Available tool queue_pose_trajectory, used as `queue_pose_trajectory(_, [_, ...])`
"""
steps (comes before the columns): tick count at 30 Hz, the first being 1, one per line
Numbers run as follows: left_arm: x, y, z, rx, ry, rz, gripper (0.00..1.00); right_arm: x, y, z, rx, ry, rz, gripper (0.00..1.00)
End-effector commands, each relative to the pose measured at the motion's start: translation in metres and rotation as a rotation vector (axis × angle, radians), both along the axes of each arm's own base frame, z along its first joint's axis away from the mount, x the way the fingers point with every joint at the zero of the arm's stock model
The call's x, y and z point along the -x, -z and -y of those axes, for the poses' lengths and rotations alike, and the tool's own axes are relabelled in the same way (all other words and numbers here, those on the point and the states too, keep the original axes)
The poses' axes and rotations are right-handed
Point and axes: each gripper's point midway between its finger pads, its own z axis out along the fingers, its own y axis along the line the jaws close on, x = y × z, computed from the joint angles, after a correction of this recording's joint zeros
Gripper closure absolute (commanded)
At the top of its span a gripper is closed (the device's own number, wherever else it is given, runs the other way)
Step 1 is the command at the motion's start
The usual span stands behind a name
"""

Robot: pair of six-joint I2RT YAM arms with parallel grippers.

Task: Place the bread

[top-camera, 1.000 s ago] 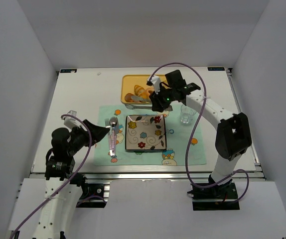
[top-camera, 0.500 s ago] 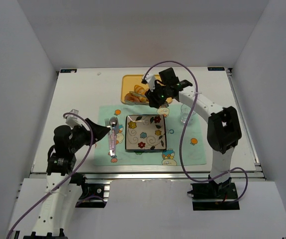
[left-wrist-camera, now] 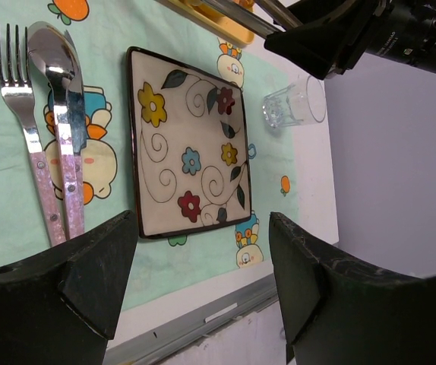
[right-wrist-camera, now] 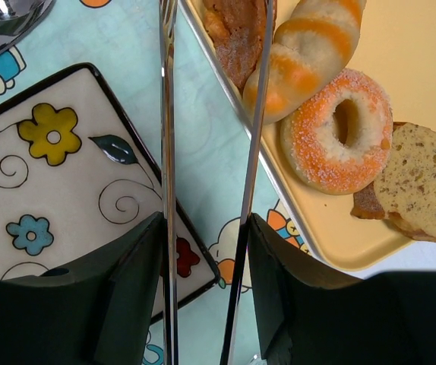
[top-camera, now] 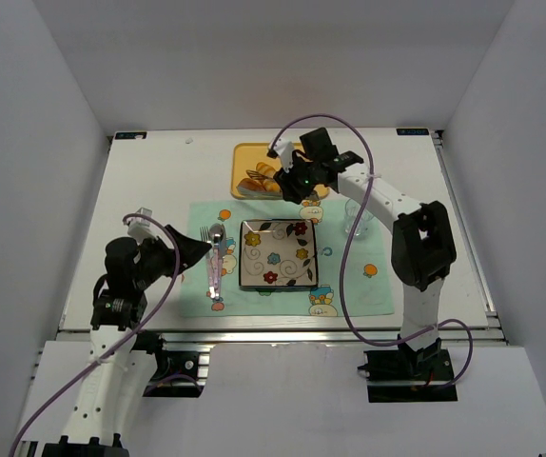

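1. Fingers (left-wrist-camera: 66,289) of the left gripper (left-wrist-camera: 203,251) are held apart with nothing between them, above the left edge of one placemat (left-wrist-camera: 112,30).
2. One fork (left-wrist-camera: 22,114) and one spoon (left-wrist-camera: 49,57) are laid side by side left of one square flowered plate (left-wrist-camera: 203,122); one glass (left-wrist-camera: 294,110) is set to its right.
3. One pair of tongs (right-wrist-camera: 166,114) is clamped in the right gripper (right-wrist-camera: 204,224).
4. One bread (right-wrist-camera: 237,34) is seen between the tong arms on one yellow tray (right-wrist-camera: 431,61); contact cannot be told.
5. One croissant (right-wrist-camera: 309,46), one sugared doughnut (right-wrist-camera: 309,144) and one speckled slice (right-wrist-camera: 427,179) are counted beside it.
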Motion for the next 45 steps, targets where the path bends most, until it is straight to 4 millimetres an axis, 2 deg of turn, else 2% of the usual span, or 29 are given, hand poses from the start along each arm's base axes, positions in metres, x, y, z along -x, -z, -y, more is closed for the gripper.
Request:
queue_pose_trajectory(1, [-0.002,0.002,0.002,-0.006,0.019,0.013,0.2,-0.015,-0.021,-0.014,-0.036,-0.008,0.082,0.48])
queue_pose_trajectory(12, [-0.003,0.005,0.002,-0.011,0.018,0.004,0.2,-0.033,-0.004,-0.014,0.013,0.028,0.113,0.47])
queue_pose_trajectory(21, [-0.005,0.006,0.002,-0.01,0.02,0.004,0.2,-0.03,0.007,-0.012,0.037,0.017,0.105,0.49])
queue_pose_trajectory(26, [-0.006,0.006,0.002,-0.009,0.022,0.006,0.2,-0.026,0.008,-0.013,0.035,0.006,0.092,0.57])
queue_pose_trajectory(32, [-0.006,0.004,0.003,-0.009,0.023,0.01,0.2,-0.021,-0.005,-0.016,0.001,0.007,0.089,0.7])
queue_pose_trajectory(33, [-0.006,0.005,0.003,-0.009,0.023,0.009,0.2,-0.02,-0.012,-0.018,-0.016,0.008,0.091,0.73])
queue_pose_trajectory(35, [-0.006,0.004,0.003,-0.008,0.025,0.012,0.2,-0.019,-0.019,-0.02,-0.035,0.009,0.094,0.74])
queue_pose_trajectory(41, [-0.006,0.0,0.003,-0.008,0.023,0.018,0.2,-0.013,-0.059,-0.028,-0.121,0.012,0.118,0.74])
queue_pose_trajectory(45, [-0.004,-0.004,0.002,-0.011,0.019,0.025,0.2,-0.004,-0.076,-0.029,-0.163,0.003,0.117,0.74])
